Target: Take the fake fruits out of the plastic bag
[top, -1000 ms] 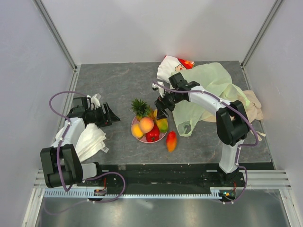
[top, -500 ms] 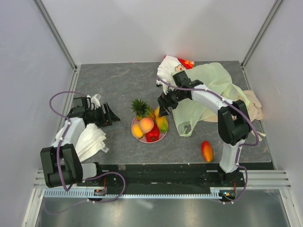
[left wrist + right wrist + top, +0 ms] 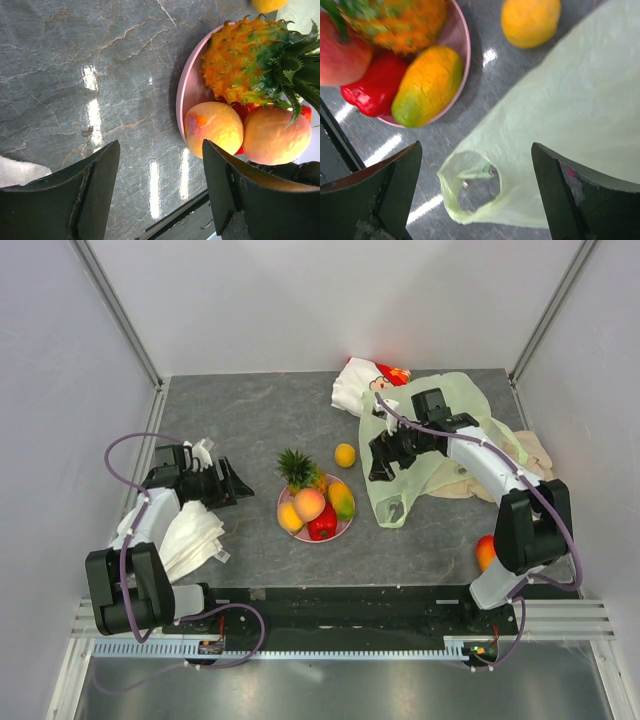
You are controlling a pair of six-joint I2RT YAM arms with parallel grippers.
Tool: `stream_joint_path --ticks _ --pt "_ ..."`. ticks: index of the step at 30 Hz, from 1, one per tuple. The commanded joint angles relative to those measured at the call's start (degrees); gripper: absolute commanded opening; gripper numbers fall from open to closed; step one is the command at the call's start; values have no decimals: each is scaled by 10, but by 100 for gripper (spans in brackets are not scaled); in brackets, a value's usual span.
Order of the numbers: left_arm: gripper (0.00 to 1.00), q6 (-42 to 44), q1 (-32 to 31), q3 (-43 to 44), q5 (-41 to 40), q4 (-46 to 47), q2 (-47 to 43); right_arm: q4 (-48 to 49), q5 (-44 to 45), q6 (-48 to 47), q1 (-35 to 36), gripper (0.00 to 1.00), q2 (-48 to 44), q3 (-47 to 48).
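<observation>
Plastic bag [image 3: 440, 440]: pale green, translucent, lying flat and crumpled on the right half of the desk [image 3: 240, 410]. Its long axis runs from the far right corner towards the near centre, and one handle loop [image 3: 470, 187] is at the near end, pointing at the desk's front edge.

Fake fruits:
- On the pink plate [image 3: 281, 508], at centre: pineapple [image 3: 295, 468] with its crown to the far side, peach [image 3: 309, 503], red pepper [image 3: 322, 525], and a yellow-green mango [image 3: 427, 85] lengthwise along the right rim.
- Orange [image 3: 345, 455]: loose on the desk between the plate and the bag.
- Yellow-red mango [image 3: 485, 552]: at the near right, beside the right arm.

Right pincer [image 3: 476, 150]: spread wide with nothing between the fingers, hanging over the bag's left edge.

Left pincer [image 3: 160, 150]: spread and empty, low over the desk left of the plate.

Desk: dark grey with marbled veins, glossy.

Room: white walls with metal corner posts.
</observation>
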Motion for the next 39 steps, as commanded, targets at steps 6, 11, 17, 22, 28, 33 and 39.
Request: stream_joint_path --ticks 6,11,17,22,28,33,39 --pt "74 6 4 39 16 5 1 -193 242 -124 -26 98 -135 -18" --pt "74 -14 4 58 26 24 15 -308 338 -191 -132 98 -197 -20" --pt "74 -1 3 113 16 2 41 -347 420 -235 -363 97 -149 -60" --pt "74 8 4 121 14 -5 64 -347 444 -256 -481 98 -114 -89" --pt "74 17 4 132 10 -12 72 -268 483 -239 -489 95 -110 -218" --pt "74 24 4 127 6 -20 60 -221 502 -237 -489 93 -115 -269" --pt "74 24 4 100 1 -14 36 -151 516 -263 -489 78 -79 -290"
